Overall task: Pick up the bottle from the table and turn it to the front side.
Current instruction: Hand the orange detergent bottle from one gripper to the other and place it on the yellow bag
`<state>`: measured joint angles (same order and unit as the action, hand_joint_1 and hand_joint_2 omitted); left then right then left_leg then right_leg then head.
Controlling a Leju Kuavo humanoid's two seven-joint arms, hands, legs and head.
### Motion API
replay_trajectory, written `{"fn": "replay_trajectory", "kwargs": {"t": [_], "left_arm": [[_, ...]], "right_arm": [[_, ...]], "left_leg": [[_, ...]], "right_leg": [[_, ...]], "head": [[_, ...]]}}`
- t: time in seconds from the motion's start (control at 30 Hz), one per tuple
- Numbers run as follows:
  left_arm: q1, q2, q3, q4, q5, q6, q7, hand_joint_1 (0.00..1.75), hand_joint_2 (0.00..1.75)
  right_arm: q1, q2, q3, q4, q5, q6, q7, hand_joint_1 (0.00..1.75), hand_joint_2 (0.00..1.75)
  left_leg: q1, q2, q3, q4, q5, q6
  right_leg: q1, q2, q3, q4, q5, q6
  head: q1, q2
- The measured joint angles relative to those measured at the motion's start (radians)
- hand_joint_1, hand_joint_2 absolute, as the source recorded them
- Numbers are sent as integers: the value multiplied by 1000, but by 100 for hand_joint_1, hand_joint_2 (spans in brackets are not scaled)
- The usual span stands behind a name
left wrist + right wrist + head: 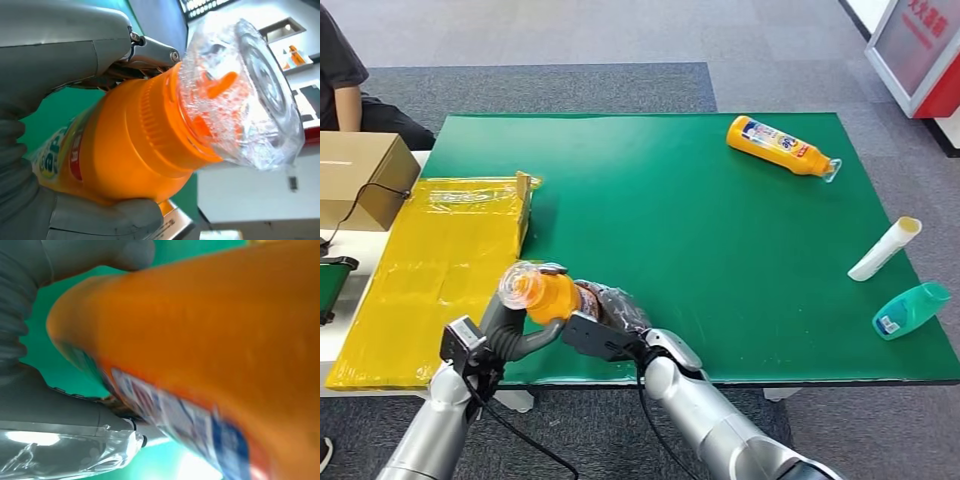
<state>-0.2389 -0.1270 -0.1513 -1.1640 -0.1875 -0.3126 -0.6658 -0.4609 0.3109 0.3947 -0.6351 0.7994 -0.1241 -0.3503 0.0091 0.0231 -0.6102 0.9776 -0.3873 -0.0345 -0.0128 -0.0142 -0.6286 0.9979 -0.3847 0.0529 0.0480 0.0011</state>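
Hands meet at the near edge of the desk (697, 250), toward its left corner, both at one orange bottle (554, 297) lifted off the green surface. The left hand (505, 325) wraps its thumb and fingers around the neck end just below the clear cap (245, 95); the right hand (603, 330) opens at the body further back, part of it covered in clear plastic film. The bottle's long axis is steeply tilted between the two hands, cap end up and pointing to the robot's left. Judging from this, the right hand is letting go, leaving the bottle to the left hand alone. Its label (181, 415) shows blue, white and red print, blurred beyond reading. A second orange bottle (780, 146) lies near the far right corner; its writing is too small to read.
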Motion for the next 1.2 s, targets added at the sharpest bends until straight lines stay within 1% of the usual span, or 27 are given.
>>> {"fn": "replay_trajectory", "kwargs": {"t": [0.1, 0.2, 0.27, 0.3, 0.37, 0.43, 0.47, 0.5, 0.57, 0.67, 0.7, 0.73, 0.83, 0.97, 1.07, 1.2], "left_arm": [[-4, -19, 12, 0, -72, 71, 4, 175, 175], [-6, -30, 19, 0, -97, 92, 7, 175, 175], [-7, -35, 21, -1, -131, 124, 14, 175, 175], [-7, -38, 21, -3, -171, 159, 21, 175, 175], [-8, -44, 17, -18, -312, 272, 50, 175, 175], [-6, -51, 10, -41, -499, 406, 105, 175, 175], [-6, -53, 7, -50, -564, 449, 129, 175, 175], [-6, -53, 6, -55, -606, 476, 147, 175, 175], [-5, -53, 6, -59, -627, 487, 157, 175, 175], [-10, -31, -38, -137, -974, 559, 354, 175, 175], [-16, -21, -60, -164, -1096, 566, 429, 175, 175], [-27, -16, -76, -166, -1116, 537, 450, 175, 175], [-57, -9, -111, -152, -1120, 445, 487, 175, 175], [-104, -3, -143, -90, -1121, 360, 553, 175, 175], [-141, 14, -146, -14, -1132, 316, 616, 175, 175], [-183, 22, -138, 79, -1150, 291, 675, 175, 175]], "right_arm": [[17, -4, -8, -14, 1, 0, 6, 0, 175], [24, -8, -16, -27, 1, 0, 7, 0, 175], [29, -9, -20, -36, 0, 0, 8, 0, 175], [33, -10, -24, -44, -2, 0, 9, 0, 175], [41, -14, -35, -67, -5, 1, 14, 0, 175], [49, -19, -48, -96, -6, 7, 20, 0, 175], [52, -20, -52, -106, -6, 10, 22, 0, 175], [54, -21, -54, -113, -6, 13, 23, 0, 175], [55, -22, -55, -116, -6, 15, 23, 0, 175], [107, -46, -98, -193, 2, 38, 45, 0, 175], [127, -55, -117, -222, 5, 45, 54, 0, 175], [135, -60, -126, -233, 6, 47, 58, 0, 175], [153, -67, -150, -253, 8, 49, 64, 0, 175], [174, -76, -182, -281, 15, 52, 54, 0, 175], [179, -75, -190, -309, 23, 57, 37, 0, 175], [184, -74, -198, -322, 36, 65, 36, 0, 175]], "left_leg": [[0, 0, 0, 0, 0, 0], [0, 0, 0, 0, 0, 0], [0, 0, 0, 0, 0, 0], [0, 0, 0, 0, 0, 0], [0, 0, 1, 0, 0, 0], [0, 0, 2, 0, 0, 0], [0, 0, 2, 0, 0, 0], [0, 1, 2, 0, 0, 0], [0, 1, 2, 0, -1, 0], [0, -2, -1, 0, 2, 2], [0, -3, -2, 0, 3, 2], [0, -3, -2, 0, 3, 2], [0, -3, -2, 0, 3, 2], [0, -1, -2, 0, 2, 2], [0, 2, -1, 0, 2, 0], [0, 2, -2, 0, 3, 0]], "right_leg": [[0, 0, 0, 0, 0, 0], [0, 0, 0, 0, 0, 0], [0, 0, 0, 0, 0, 0], [0, 0, 1, 0, 0, 0], [0, 0, 2, 0, 0, 0], [0, 0, 2, 0, 1, -1], [0, 0, 2, 0, 1, -1], [0, 0, 2, 0, 1, -1], [0, 0, 2, 0, 2, -2], [0, -3, 1, 0, 2, 0], [0, -4, 1, 0, 2, 0], [0, -4, 1, 0, 3, 0], [0, -4, 0, 0, 3, 0], [-1, -2, -1, 0, 3, 0], [-1, 2, -2, 0, 4, -2], [0, 2, -2, 0, 4, -1]], "head": [[0, 0], [0, 0], [0, 0], [0, 0], [0, 0], [0, 0], [0, 0], [0, 0], [0, 0], [0, 0], [0, 0], [0, 0], [0, 0], [0, 0], [0, 0], [0, 0]]}}
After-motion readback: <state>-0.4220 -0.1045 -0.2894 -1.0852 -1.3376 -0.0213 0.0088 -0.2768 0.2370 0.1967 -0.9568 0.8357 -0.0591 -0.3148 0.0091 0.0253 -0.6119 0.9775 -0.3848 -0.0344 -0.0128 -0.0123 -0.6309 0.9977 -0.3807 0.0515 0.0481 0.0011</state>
